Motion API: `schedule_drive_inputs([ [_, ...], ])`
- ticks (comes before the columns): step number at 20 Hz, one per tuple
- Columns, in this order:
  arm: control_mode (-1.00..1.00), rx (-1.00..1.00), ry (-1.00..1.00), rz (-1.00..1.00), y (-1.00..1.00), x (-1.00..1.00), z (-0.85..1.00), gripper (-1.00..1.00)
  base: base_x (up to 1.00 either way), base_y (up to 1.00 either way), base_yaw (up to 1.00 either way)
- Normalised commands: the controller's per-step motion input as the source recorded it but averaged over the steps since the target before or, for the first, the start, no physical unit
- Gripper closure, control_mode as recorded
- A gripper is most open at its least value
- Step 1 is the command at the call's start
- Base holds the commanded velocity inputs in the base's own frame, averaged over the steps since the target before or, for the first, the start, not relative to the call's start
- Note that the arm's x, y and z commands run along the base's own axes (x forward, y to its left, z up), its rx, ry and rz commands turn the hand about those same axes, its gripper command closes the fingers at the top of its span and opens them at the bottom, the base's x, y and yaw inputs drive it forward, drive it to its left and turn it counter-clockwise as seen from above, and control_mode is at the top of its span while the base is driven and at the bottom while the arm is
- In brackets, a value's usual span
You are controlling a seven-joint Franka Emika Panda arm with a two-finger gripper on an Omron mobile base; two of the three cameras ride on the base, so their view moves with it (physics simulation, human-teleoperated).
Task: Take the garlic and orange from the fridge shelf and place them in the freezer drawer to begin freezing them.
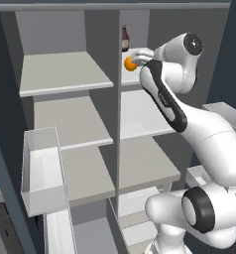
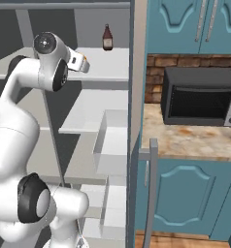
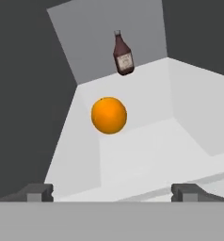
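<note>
The orange (image 3: 108, 115) sits on the off-white fridge shelf (image 3: 147, 141), the top one of the narrower right column (image 1: 132, 80). From the left base view the orange (image 1: 130, 64) lies just left of my hand. My gripper (image 3: 113, 193) is open, its fingertips (image 3: 36, 192) spread wide, with the orange ahead of them and apart from them. From the left base view, the gripper (image 1: 139, 58) hovers at the shelf's front edge. A dark brown bottle (image 3: 123, 54) stands upright behind the orange at the back wall. The garlic is hidden and the freezer drawer is out of view.
Wider beige-grey shelves (image 1: 65, 72) fill the left column. A clear door bin (image 1: 43, 168) hangs on the open left door, another (image 2: 112, 140) on the right door. Small white drawers (image 1: 140, 218) lie low down. A toaster oven (image 2: 200, 97) stands on the counter (image 2: 185, 143).
</note>
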Motion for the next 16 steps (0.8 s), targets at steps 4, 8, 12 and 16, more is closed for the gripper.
schedule_drive_inputs([
  [4, -1.00, -0.02, 0.06, 0.02, 0.12, 0.43, -0.21, -1.00, 0.00, 0.00, 0.00],
  [8, -1.00, 0.00, 0.08, 0.00, 0.00, 0.41, -0.14, -1.00, 0.00, 0.00, 0.00],
  [12, -1.00, 0.00, 0.05, 0.00, 0.00, 0.37, -0.06, -1.00, 0.00, 0.00, 0.00],
  [16, -1.00, 0.00, 0.02, 0.00, 0.00, 0.34, -0.09, -1.00, 0.00, 0.00, 0.00],
])
